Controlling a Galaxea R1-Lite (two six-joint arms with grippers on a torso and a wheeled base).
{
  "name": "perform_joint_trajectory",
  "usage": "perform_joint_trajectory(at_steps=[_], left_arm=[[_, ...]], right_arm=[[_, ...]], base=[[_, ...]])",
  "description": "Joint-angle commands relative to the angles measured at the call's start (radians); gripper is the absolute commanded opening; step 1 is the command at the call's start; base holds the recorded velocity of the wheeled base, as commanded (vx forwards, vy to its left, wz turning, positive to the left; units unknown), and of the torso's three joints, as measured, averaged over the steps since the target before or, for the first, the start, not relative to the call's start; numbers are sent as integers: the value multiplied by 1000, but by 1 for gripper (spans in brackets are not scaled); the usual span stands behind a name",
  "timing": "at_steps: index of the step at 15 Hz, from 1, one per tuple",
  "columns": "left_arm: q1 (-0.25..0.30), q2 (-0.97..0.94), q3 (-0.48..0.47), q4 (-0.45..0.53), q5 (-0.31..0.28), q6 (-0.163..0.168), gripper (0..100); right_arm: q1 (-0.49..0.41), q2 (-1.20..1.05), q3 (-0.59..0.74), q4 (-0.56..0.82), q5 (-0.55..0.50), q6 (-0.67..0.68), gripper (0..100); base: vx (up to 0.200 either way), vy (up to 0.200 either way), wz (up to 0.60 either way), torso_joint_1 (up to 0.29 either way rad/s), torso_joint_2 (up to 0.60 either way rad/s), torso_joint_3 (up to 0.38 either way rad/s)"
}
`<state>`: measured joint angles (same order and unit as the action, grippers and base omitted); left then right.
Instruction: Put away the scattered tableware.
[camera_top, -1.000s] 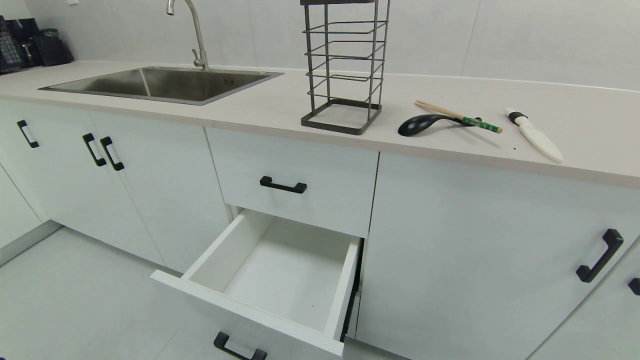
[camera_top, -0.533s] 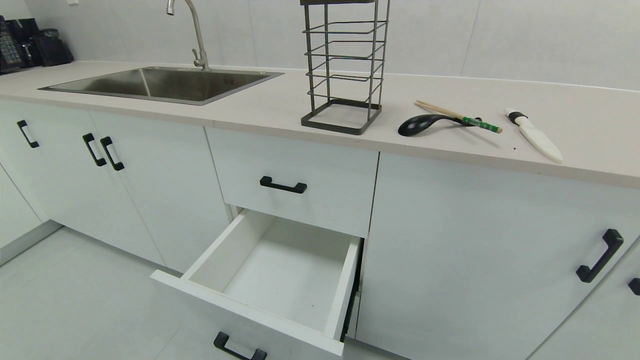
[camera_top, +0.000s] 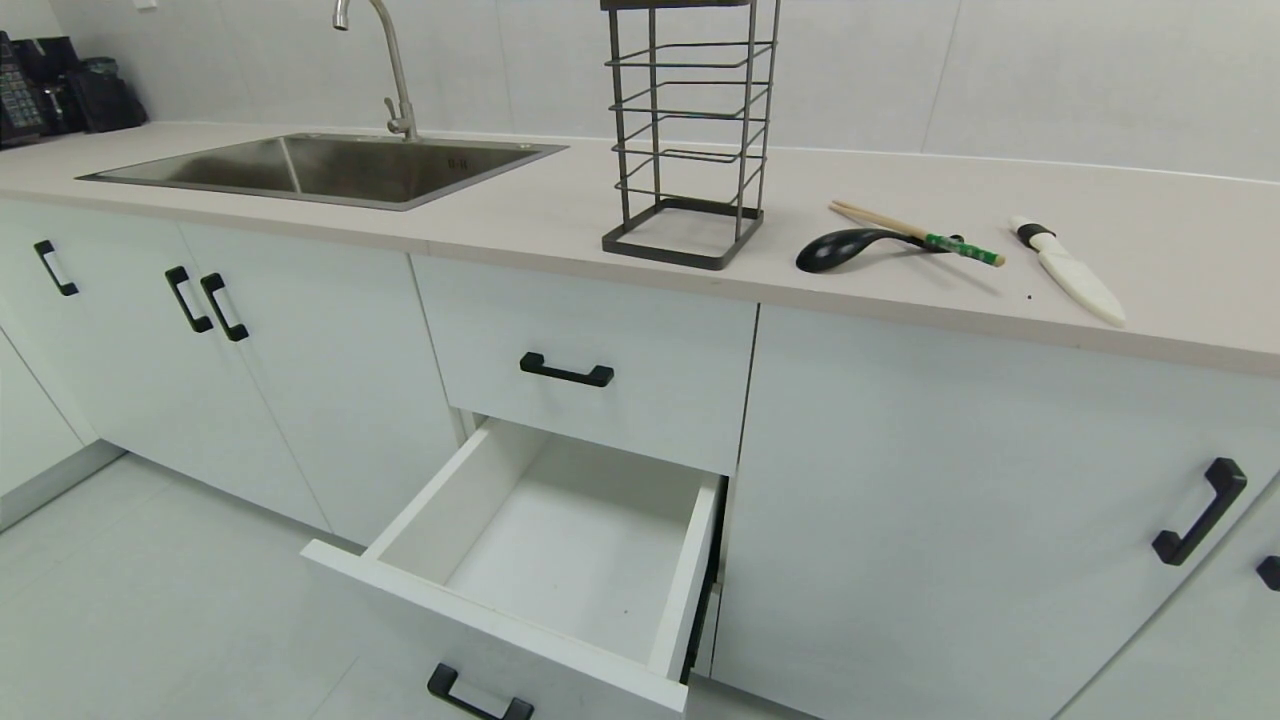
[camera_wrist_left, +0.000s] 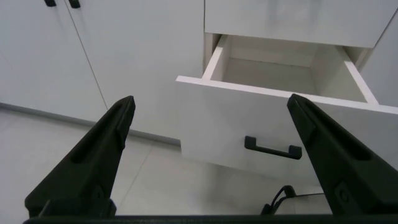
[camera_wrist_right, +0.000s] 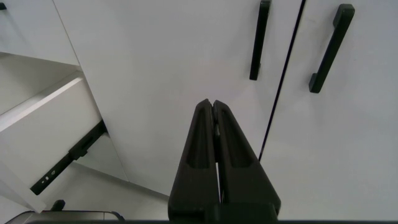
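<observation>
On the counter's right part lie a black spoon (camera_top: 848, 247), a pair of wooden chopsticks (camera_top: 915, 233) resting across its handle, and a white knife (camera_top: 1067, 269) with a black band. Below the counter an empty white drawer (camera_top: 545, 545) stands pulled out; the left wrist view shows the drawer (camera_wrist_left: 280, 93) too. My left gripper (camera_wrist_left: 211, 124) is open, low in front of the drawer's face and apart from it. My right gripper (camera_wrist_right: 215, 115) is shut with nothing in it, facing the white cabinet doors (camera_wrist_right: 186, 56) beside the drawer.
A dark wire rack (camera_top: 688, 130) stands on the counter left of the spoon. A steel sink (camera_top: 320, 168) with a tap (camera_top: 385, 60) is at the far left. A closed drawer with a black handle (camera_top: 566, 371) sits above the open one. Black handles (camera_wrist_right: 295, 43) stick out from the doors.
</observation>
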<state>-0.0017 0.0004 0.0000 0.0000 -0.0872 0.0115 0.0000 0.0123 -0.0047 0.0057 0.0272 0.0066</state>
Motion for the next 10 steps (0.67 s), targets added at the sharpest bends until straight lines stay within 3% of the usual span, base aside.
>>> perform_joint_trajectory(at_steps=[1,5,10], left_arm=[[0,1,0,0,0,1,100],[0,1,0,0,1,-1,100],[0,1,0,0,1,-2,100]], right_arm=[[-2,1,0,0,0,1,0],[-2,1,0,0,-1,0,0],[-2,1,0,0,-1,0,0]], base=[[0,0,0,0,0,0],[0,0,0,16,-23,-7],[0,0,0,183,-204,-202]])
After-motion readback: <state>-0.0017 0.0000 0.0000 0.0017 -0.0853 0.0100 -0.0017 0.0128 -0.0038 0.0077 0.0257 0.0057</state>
